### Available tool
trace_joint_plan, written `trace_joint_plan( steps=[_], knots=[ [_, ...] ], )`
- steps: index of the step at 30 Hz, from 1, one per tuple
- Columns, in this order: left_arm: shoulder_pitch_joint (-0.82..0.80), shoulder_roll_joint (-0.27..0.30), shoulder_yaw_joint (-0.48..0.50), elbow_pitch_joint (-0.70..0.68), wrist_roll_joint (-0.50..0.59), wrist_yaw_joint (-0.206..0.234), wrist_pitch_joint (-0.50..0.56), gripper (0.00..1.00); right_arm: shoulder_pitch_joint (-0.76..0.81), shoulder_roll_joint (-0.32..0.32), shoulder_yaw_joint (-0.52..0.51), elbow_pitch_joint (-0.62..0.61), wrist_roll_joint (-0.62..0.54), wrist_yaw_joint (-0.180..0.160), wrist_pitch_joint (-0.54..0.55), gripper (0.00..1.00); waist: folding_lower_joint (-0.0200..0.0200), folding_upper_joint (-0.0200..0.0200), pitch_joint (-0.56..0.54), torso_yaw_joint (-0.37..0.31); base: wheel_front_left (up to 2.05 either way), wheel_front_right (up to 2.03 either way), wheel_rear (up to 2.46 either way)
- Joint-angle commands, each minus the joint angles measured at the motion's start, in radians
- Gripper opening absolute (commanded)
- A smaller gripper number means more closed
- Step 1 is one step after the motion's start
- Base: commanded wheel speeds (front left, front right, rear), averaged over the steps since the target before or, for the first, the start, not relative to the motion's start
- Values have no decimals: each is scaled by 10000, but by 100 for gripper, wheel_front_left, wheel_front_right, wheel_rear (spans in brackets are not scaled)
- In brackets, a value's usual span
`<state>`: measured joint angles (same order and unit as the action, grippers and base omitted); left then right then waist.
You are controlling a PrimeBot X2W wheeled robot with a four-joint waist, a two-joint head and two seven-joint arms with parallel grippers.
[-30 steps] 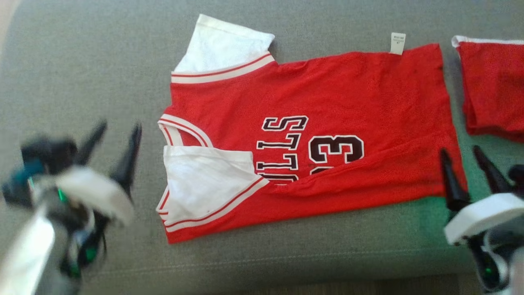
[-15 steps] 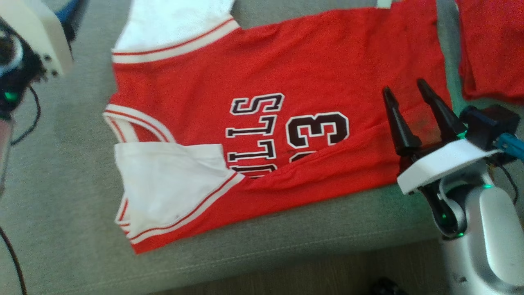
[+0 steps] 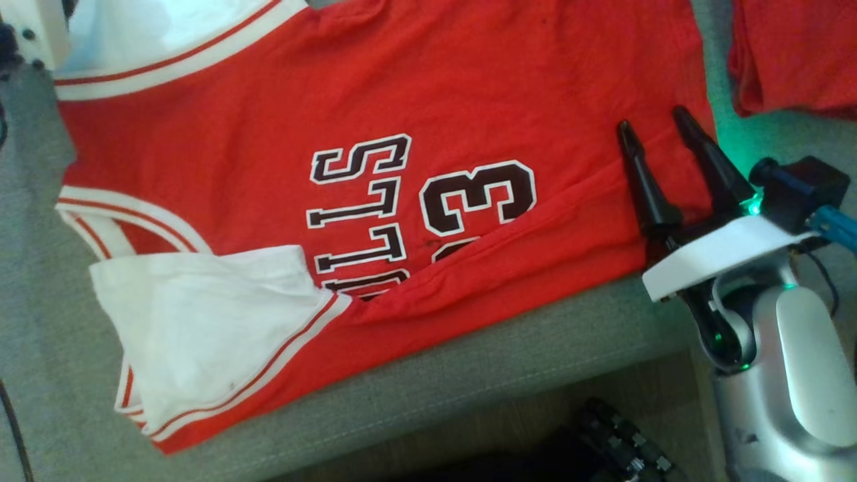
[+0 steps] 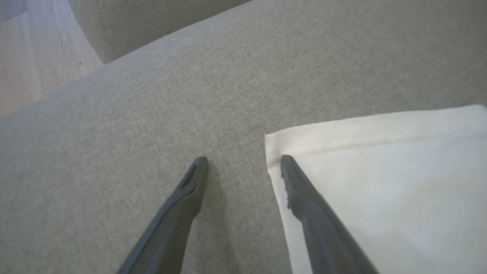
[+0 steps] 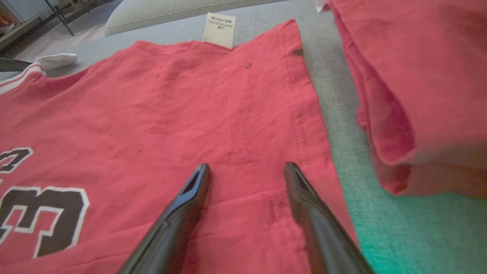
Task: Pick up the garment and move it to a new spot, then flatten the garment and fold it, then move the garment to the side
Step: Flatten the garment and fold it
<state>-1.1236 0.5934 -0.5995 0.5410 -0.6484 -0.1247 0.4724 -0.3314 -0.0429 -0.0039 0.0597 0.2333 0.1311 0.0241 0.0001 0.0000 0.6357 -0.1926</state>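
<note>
The garment (image 3: 335, 87) is a red jersey with white sleeves and black lettering, lying spread on the grey sofa cushion (image 3: 509, 348). My right gripper (image 3: 653, 119) hovers open over its hem at the right, its fingers pointing across the red cloth (image 5: 190, 95), nothing between them (image 5: 247, 166). My left gripper (image 4: 243, 159) is open at the corner of the far white sleeve (image 4: 380, 190); one finger lies over the sleeve's edge, the other over bare cushion. A white part of the left arm (image 3: 30, 27) shows at the top left of the head view.
A second red garment (image 3: 790, 60) lies folded just right of the jersey, a strip of cushion between them (image 5: 335, 114). The cushion's front edge runs below the jersey, with floor and a dark object (image 3: 602, 442) beneath. A white label (image 5: 218, 30) sticks out at the far hem.
The head camera has moved closer and shifted. My right gripper has come down from beside the hem to over it. My left gripper has gone from the near left to the far sleeve.
</note>
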Motion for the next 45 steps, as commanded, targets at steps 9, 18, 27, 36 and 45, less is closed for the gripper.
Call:
trace_joint_plan(
  steps=[9,18,27,36,45],
  knots=[
    [-1160,803,-654,371,-440,-58,-188,100,-193,-74,345,-102,176,-4,-211,100,-1,0,271,-227,0,0,0],
    [-1266,954,-1580,147,-1572,-59,533,68,-259,-74,205,5,148,-4,-278,100,-1,0,223,-222,0,0,0],
    [-1385,1445,-2415,-457,-2374,-59,839,0,-481,-74,216,-55,155,-4,-271,100,-1,0,212,-317,0,0,0],
    [-1846,1606,-3170,-449,-1734,-59,-1140,0,-1569,-74,370,314,-94,-4,4,100,-1,0,-81,-98,0,0,0],
    [-2256,1360,-3952,-209,-1587,-59,-2470,0,-3882,-74,-460,1731,-866,-4,1549,100,-1,0,-260,384,0,0,0]
  ],
)
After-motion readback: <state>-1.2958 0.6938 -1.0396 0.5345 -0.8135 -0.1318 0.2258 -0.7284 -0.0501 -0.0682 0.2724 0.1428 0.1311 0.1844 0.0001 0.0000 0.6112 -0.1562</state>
